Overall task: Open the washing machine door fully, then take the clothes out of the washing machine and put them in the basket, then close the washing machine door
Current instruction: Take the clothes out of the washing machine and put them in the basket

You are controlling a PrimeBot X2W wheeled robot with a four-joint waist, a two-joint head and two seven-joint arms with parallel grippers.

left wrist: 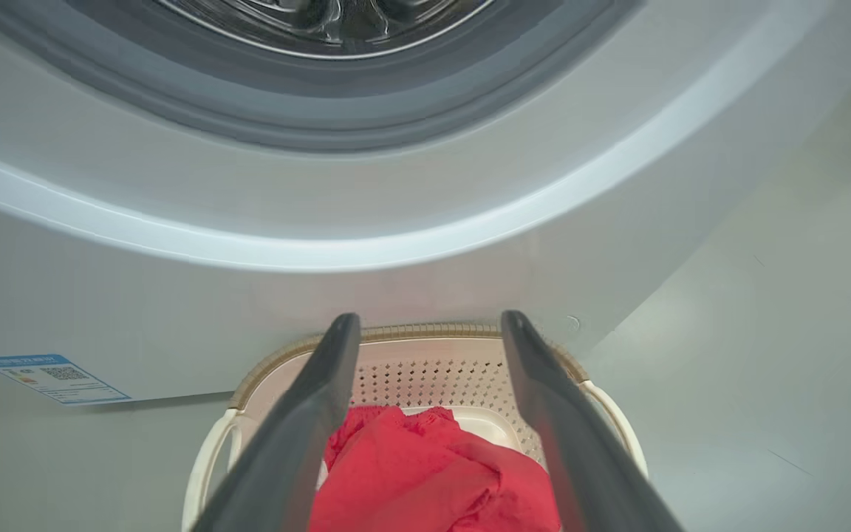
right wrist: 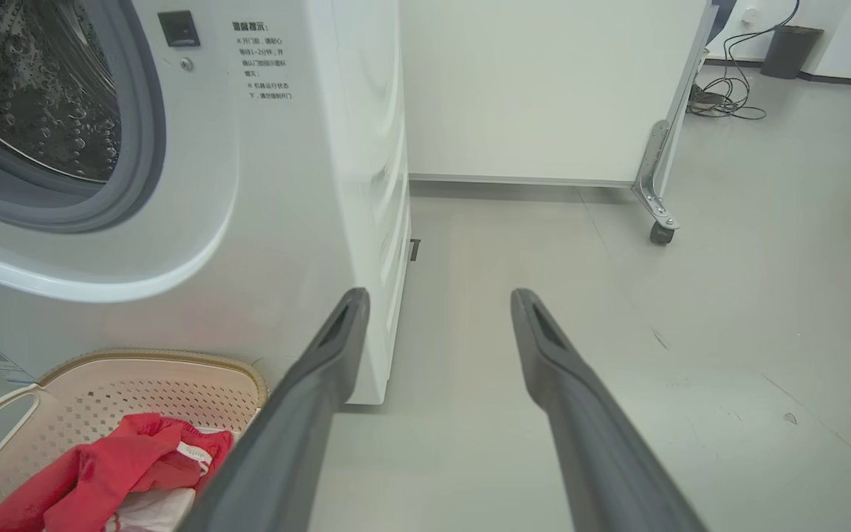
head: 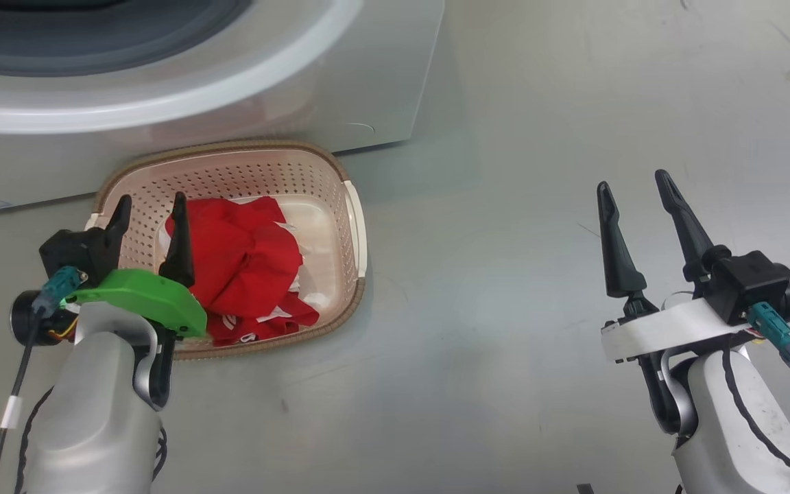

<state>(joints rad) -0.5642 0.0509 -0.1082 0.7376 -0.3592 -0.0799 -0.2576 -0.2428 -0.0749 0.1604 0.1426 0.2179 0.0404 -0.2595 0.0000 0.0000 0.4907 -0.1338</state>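
Clothes (head: 244, 264) lie heaped inside the basket (head: 356, 226), filling its middle and near part, with a white-printed edge showing at the bottom of the pile against the near rim. The basket itself stands on the floor (head: 539, 288), its far rim just in front of the washing machine (head: 162, 96).

The red fabric looks soft, light and limp; it would bunch and drape rather than hold a shape, and it seems unlikely to slip from a firm pinch. Should the pile need tidying, the best hold seems a raised fold at the top of the heap, since a grab at a loose edge could drag cloth over the rim.

Above the basket, the grey seal (left wrist: 337, 118) and the metal drum (left wrist: 322, 18) stand uncovered, and no red shows in the part of the drum that can be seen; the unloading looks done or nearly so, with the washing machine door left to shut. Being rigid and hinged, it would likely answer better to a push than to a pinch.

The left pincer (head: 150, 202) hangs over the basket's left side, above the clothes, its fingers spread wide with nothing between them; its forearm comes in from the basket's near side, fingers pointing towards the far rim. The right pincer (head: 633, 182) hovers well to the right of the basket over the floor, likewise wide and empty, forearm raised and fingers pointing forward.
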